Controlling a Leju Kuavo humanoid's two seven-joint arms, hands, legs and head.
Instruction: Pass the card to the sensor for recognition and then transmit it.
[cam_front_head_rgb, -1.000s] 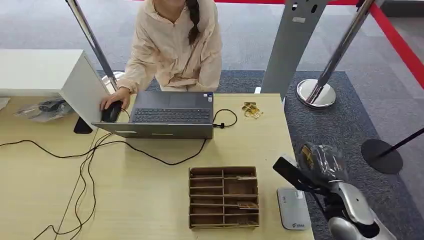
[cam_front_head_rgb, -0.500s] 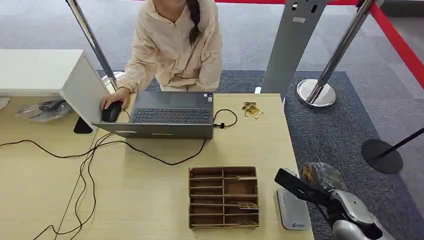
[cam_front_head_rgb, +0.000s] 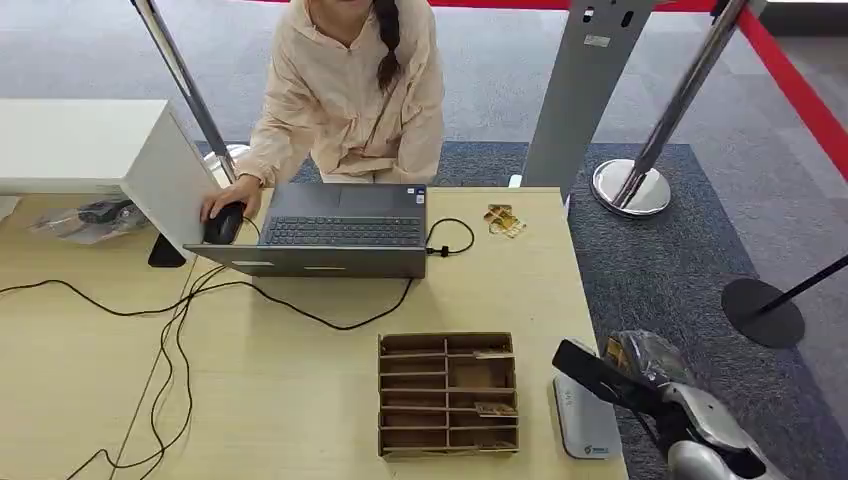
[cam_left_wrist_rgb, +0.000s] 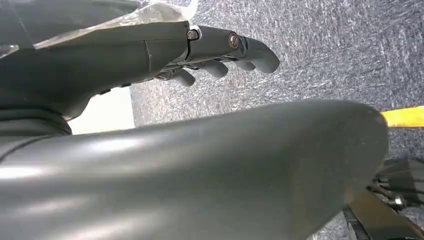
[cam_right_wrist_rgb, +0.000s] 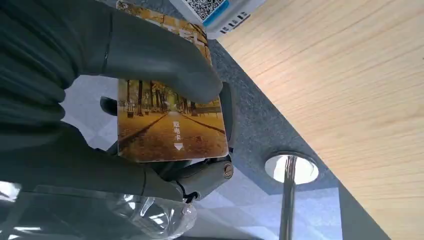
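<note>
We see the right robot hand (cam_right_wrist_rgb: 125, 100) pinching the card (cam_right_wrist_rgb: 170, 125) between thumb and fingers, just beside the grey sensor (cam_front_head_rgb: 583, 418) at the tabletop (cam_front_head_rgb: 300, 380) edge; the left robot hand (cam_left_wrist_rgb: 215, 50) holds nothing, fingers loosely curled

Autumn-road card (cam_right_wrist_rgb: 172, 127) beside grey sensor (cam_front_head_rgb: 583, 418)

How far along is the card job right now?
Done: the right robot hand already holds the yellow autumn-avenue card, thumb pressing its face. In hand: in the head view that hand sits at the wooden table's right edge, beside the flat grey card sensor, not over it. Left: presenting the card to the sensor, then handing it on. The left robot hand holds nothing.
</note>
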